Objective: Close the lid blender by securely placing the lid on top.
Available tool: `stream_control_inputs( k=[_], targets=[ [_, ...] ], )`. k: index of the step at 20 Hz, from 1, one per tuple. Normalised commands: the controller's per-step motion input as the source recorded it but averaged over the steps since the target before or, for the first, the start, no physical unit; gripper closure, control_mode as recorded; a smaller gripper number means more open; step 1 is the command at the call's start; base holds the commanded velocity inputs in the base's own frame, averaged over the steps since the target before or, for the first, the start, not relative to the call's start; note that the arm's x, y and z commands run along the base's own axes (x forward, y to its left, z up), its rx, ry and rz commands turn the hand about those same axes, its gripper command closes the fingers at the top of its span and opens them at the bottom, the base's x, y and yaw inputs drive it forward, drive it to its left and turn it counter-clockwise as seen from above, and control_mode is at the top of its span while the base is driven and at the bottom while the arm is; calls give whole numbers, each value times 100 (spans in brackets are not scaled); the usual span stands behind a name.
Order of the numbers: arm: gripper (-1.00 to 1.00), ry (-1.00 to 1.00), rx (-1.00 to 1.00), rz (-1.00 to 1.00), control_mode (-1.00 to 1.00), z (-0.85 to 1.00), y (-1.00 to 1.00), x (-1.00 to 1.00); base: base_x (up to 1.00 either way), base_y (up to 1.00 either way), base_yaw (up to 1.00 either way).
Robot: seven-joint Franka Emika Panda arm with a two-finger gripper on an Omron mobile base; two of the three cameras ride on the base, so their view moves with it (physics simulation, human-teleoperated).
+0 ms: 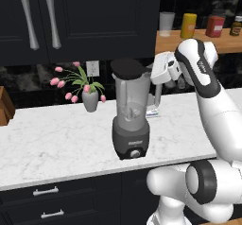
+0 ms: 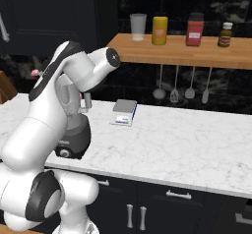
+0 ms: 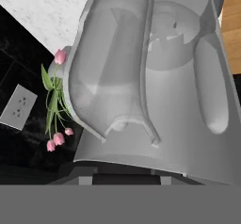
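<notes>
Right against the lens in the hand view: translucent grey blender jar [image 3: 155,77], inner ribs and blade showing through its wall, pink tulips [image 3: 59,124] at 9 o'clock beside it. From the left base view: tall blender on a dark grey base with a front knob [image 1: 131,120] standing on the white marble counter [image 1: 52,143], flat round black lid [image 1: 127,68] off-centre just above the jar's mouth. White two-finger gripper [image 1: 153,75] just beside the lid's rim at 3 o'clock; finger spread impossible to tell, contact with the lid unclear. From the right base view: arm covering most of the blender, only its dark base [image 2: 74,139] and a sliver of the jar and handle visible, plus hanging utensils [image 2: 174,88] under a wooden shelf [image 2: 182,53].
</notes>
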Motion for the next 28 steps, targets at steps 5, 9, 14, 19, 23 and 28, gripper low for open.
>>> stream_control_inputs(
  k=[5, 9, 14, 19, 23, 28],
  targets=[
    [100, 0, 0, 0, -100, 0, 0, -14, 0, 0, 0],
    [100, 0, 0, 1, -100, 9, 0, -27, 0, 0, 0],
    [100, 0, 0, 0, -100, 18, 0, -22, 0, 0, 0],
    [100, 1, 0, 0, -100, 9, -3, -11, 0, 0, 0],
    [100, 6, 0, 0, -100, 7, -4, -27, 0, 0, 0],
    [100, 10, 0, 0, -100, 2, -1, -30, 0, 0, 0]
  ],
)
